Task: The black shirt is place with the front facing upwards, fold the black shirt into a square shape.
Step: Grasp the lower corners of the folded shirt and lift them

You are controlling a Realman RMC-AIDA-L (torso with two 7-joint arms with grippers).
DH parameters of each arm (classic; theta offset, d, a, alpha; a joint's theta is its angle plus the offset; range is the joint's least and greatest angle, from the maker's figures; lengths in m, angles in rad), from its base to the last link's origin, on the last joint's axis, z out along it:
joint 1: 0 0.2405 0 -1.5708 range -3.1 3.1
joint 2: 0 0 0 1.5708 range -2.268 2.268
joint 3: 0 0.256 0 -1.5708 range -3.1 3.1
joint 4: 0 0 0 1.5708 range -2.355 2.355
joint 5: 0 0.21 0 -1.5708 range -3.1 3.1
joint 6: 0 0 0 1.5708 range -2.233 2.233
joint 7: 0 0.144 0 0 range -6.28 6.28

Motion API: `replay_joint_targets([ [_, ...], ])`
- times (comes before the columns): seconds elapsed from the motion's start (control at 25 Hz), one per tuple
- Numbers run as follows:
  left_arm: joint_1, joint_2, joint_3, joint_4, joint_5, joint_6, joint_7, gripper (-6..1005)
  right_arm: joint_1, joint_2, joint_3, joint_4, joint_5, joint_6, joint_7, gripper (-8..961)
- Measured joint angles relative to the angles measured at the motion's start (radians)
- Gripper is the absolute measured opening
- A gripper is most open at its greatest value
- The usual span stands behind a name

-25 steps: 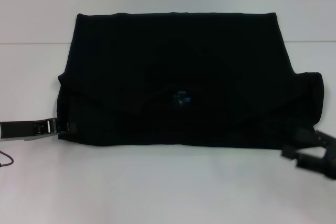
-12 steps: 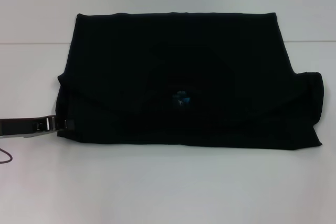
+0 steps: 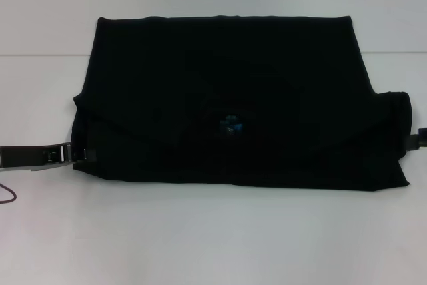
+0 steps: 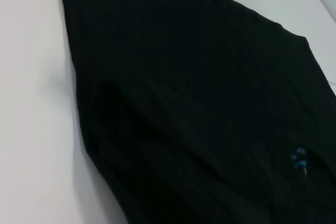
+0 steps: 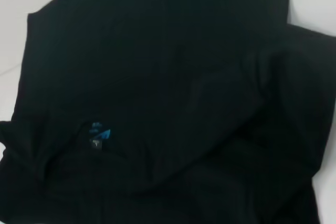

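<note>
The black shirt (image 3: 220, 91) lies flat on the white table, folded over into a wide rectangle. Its small blue neck label (image 3: 231, 126) shows near the middle. No lettering shows. My left gripper (image 3: 81, 155) reaches in from the left, its tip at the shirt's near-left corner. My right gripper (image 3: 416, 142) just shows at the right edge, beside the sleeve end. The left wrist view shows the black shirt (image 4: 199, 103) and the label (image 4: 299, 158). In the right wrist view the black shirt (image 5: 168, 87) fills most of the picture, with the label (image 5: 100, 134) on it.
The white table (image 3: 200, 238) spreads bare in front of the shirt and behind it. A thin dark cable (image 3: 8, 195) loops at the left edge below my left arm.
My right gripper left the near-right corner, went out of view, and now shows higher up at the right edge by the sleeve. My left gripper rose slightly at the left corner.
</note>
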Motion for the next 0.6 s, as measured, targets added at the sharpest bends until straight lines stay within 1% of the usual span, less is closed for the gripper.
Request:
replay_joint_targets([
  [0.12, 0.0, 0.0, 0.0, 0.0, 0.0, 0.001, 0.0, 39, 0.011, 0.001, -0.023, 0.046, -0.003, 0.051, 0.0, 942],
  [0.28, 0.0, 0.0, 0.0, 0.001, 0.0, 0.001, 0.0, 39, 0.026, -0.006, -0.035, 0.107, -0.003, 0.106, -0.004, 942],
  [0.44, 0.0, 0.0, 0.0, 0.0, -0.001, 0.001, 0.0, 40, 0.036, 0.001, -0.042, 0.134, -0.004, 0.145, -0.006, 942],
  [0.6, 0.0, 0.0, 0.0, -0.001, -0.002, 0.001, 0.001, 40, 0.046, 0.005, -0.073, 0.171, -0.004, 0.189, -0.006, 941],
])
